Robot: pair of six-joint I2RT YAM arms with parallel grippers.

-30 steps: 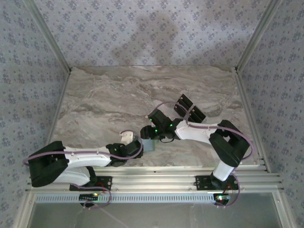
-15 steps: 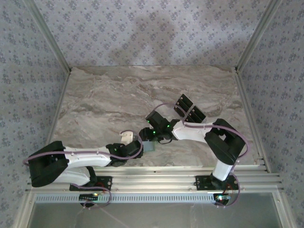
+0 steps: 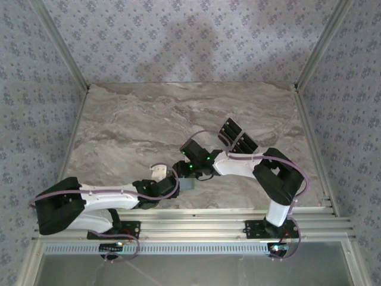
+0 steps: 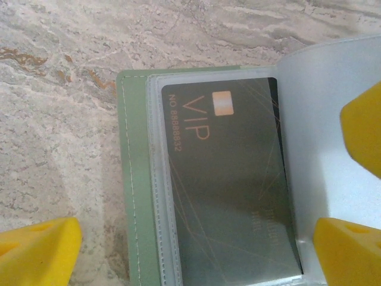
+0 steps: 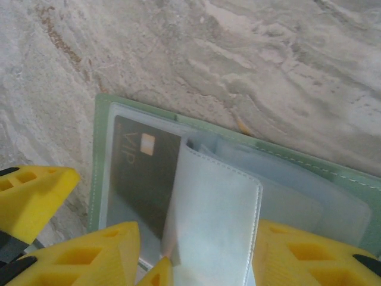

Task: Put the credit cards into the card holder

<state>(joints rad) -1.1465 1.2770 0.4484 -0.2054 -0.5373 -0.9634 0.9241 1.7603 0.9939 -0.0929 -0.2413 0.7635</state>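
The sage-green card holder [image 4: 134, 179] lies open on the marble table, at the near middle [image 3: 189, 184] in the top view. A black VIP credit card [image 4: 229, 185] sits inside its left clear sleeve [image 5: 140, 173]. My left gripper [image 4: 193, 256] hangs wide open just above the holder, its yellow fingers [image 4: 36, 250] on either side of the card. A clear sleeve leaf [image 5: 214, 220] stands up between the partly open fingers [image 5: 297, 256] of my right gripper [image 5: 196, 238]. More black credit cards [image 3: 237, 136] lie at the back right.
Both arms meet low over the holder, my left gripper [image 3: 169, 183] and right gripper [image 3: 183, 170] almost touching. The table's near edge and aluminium rail [image 3: 226, 215] run on the near side of the holder. Bare marble [image 3: 131, 125] spreads to the left and back.
My right arm has shifted a little to the left over the holder and its jaws have narrowed slightly. The left arm has not moved.
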